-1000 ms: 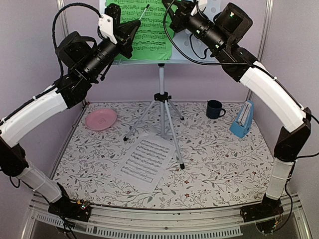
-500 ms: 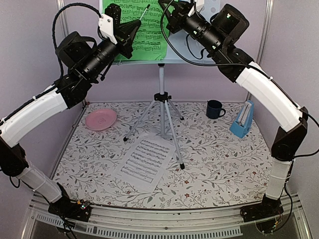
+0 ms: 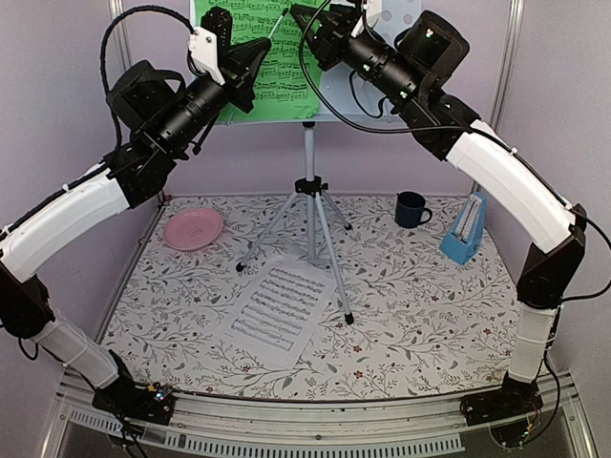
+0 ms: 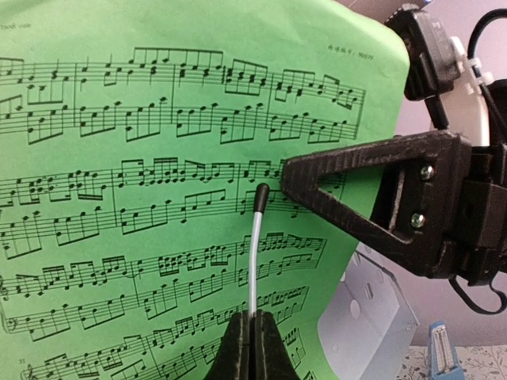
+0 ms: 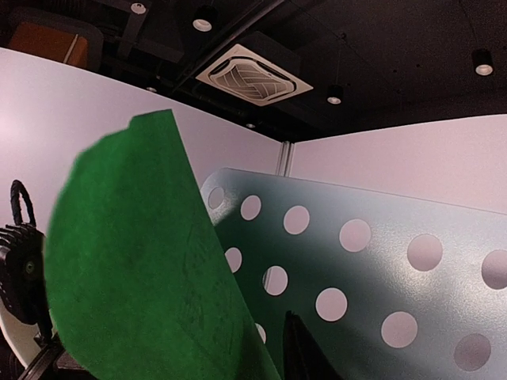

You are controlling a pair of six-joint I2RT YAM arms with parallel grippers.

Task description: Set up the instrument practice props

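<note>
Table (image 3: 430, 324), floral cloth: carries everything listed.

Music stand (image 3: 308, 157): upright on its tripod at the back centre, so judged set up.

Green page (image 3: 296, 91): on the stand's desk, right edge curling forward off the perforated panel; placement judged unfinished.

White page (image 3: 282, 307): flat on the table just in front of the tripod legs, not yet on the stand; judged the main item left.

Plate (image 3: 193, 229), pink: left of the tripod, apart from it; no obstruction.

Metronome (image 3: 465, 232): upright at the right edge, untouched.

Mug (image 3: 411, 209): just left of the metronome, clear of the stand.

Left gripper (image 4: 253, 340): raised before the green page, pinched tight on the silver rod.

Right gripper (image 3: 307, 21): at the green page's upper right edge; slightly open and opening. It crowds the left gripper.

Silver rod (image 4: 253, 261): thin, black-tipped, held up in front of the green page; whether it belongs to the stand cannot be told.
</note>
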